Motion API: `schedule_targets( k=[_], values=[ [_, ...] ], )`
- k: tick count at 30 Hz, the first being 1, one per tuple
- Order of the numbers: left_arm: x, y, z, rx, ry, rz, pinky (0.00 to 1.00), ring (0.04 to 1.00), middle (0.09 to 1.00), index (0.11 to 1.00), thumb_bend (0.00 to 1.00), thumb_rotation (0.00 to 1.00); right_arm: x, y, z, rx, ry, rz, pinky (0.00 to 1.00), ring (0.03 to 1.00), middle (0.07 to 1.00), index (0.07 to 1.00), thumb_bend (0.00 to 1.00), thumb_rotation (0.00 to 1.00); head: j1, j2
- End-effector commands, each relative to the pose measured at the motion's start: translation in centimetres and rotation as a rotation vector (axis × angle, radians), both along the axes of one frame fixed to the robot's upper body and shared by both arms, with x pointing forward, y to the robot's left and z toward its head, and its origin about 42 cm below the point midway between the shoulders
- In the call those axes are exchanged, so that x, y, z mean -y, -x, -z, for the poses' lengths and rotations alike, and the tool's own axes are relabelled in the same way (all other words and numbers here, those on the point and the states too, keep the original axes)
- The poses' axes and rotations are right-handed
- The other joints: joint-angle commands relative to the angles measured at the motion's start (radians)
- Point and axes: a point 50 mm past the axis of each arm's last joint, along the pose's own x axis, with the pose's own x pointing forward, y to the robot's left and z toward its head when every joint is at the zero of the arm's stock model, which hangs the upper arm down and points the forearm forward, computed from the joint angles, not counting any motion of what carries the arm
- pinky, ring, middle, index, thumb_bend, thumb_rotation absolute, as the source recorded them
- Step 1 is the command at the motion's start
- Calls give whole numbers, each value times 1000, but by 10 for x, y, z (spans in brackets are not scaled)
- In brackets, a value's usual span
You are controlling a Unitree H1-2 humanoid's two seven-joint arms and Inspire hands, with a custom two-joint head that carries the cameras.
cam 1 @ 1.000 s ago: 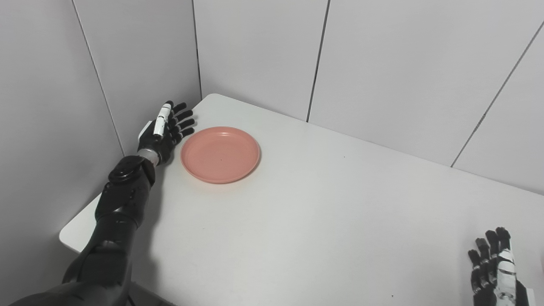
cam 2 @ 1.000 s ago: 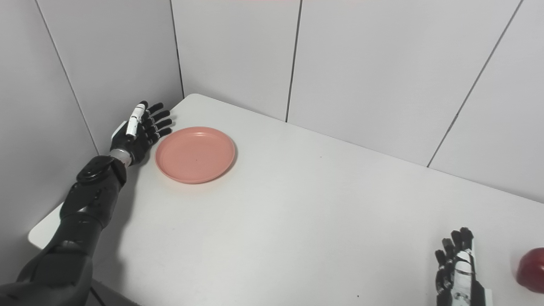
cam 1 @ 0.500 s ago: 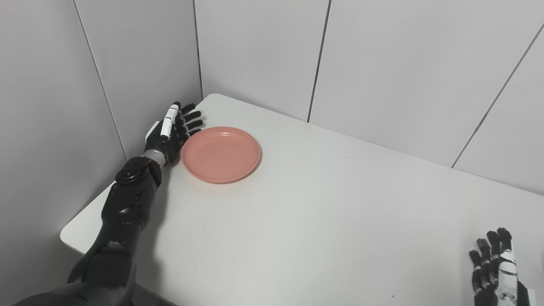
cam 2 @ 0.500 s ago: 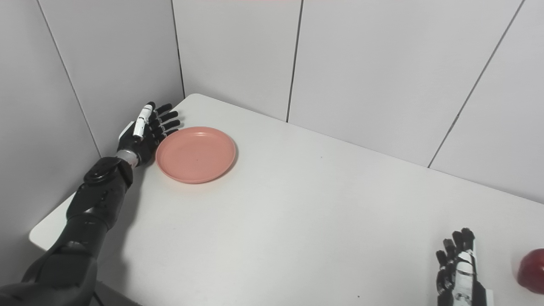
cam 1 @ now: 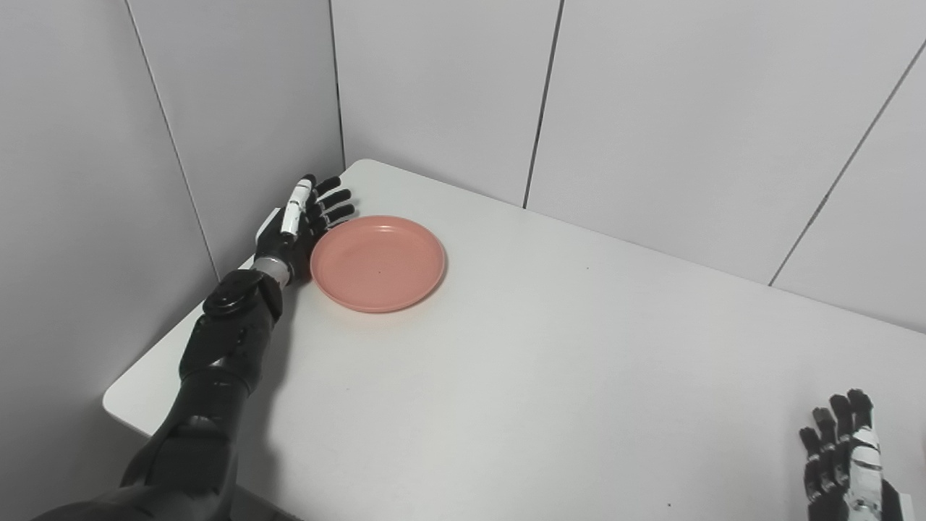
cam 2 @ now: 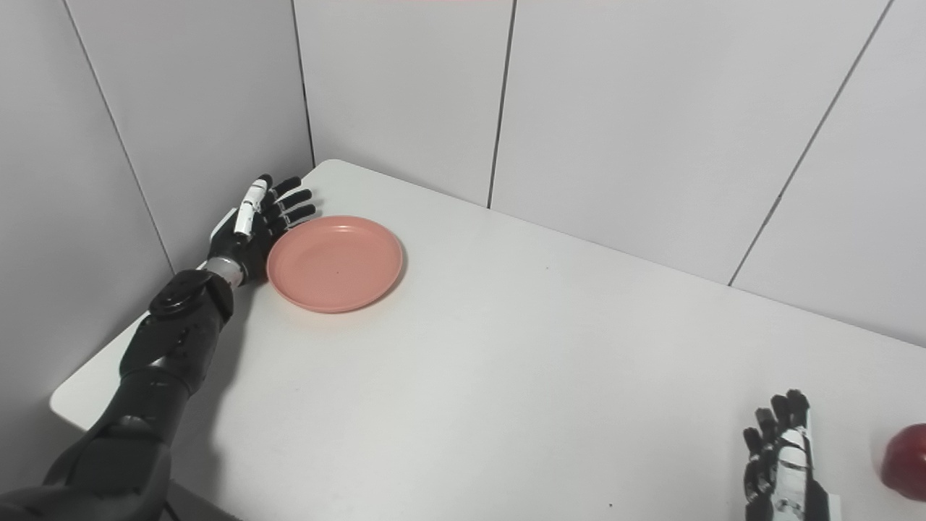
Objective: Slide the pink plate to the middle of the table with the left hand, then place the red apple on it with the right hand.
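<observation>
— Two hands on the bench (cam 1: 550,376). Nearest?
— My right hand (cam 2: 785,463), near edge, fingers spread, empty; the red apple (cam 2: 904,459) sits just right of it.
— And far from that edge?
— The pink plate (cam 1: 377,263) in the far left corner; my left hand (cam 1: 300,221) is against its left rim, fingers spread, holding nothing.

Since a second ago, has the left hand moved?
Yes. The left hand moved right, away from the wall panel, closing onto the round pink plate.

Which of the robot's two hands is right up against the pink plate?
The left hand, open at the pink plate's far-left rim. The right hand waits open at the table's near right, beside the red apple.
</observation>
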Motion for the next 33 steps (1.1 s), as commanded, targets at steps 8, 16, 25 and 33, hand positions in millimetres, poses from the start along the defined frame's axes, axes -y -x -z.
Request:
schedule_targets(
  k=[8,16,25,33],
  values=[
    [17,-1,-9,44,12,51,824,840,850,832,310,1000,-1,-4,-15,47,5,-16,1000,1000,1000,1000,28,1000,-5,6],
    [40,2,-9,30,18,76,815,844,859,840,288,998,-1,-4,-15,51,6,-22,1000,1000,1000,1000,34,1000,-7,10],
    [56,-2,-7,15,24,110,845,856,867,849,305,1000,-1,-4,-15,53,15,-25,1000,1000,1000,1000,40,1000,-14,14],
    [70,-8,-6,18,35,123,853,852,860,843,311,1000,-3,-3,-15,50,3,-21,1000,1000,1000,1000,45,1000,-24,19]
  ],
)
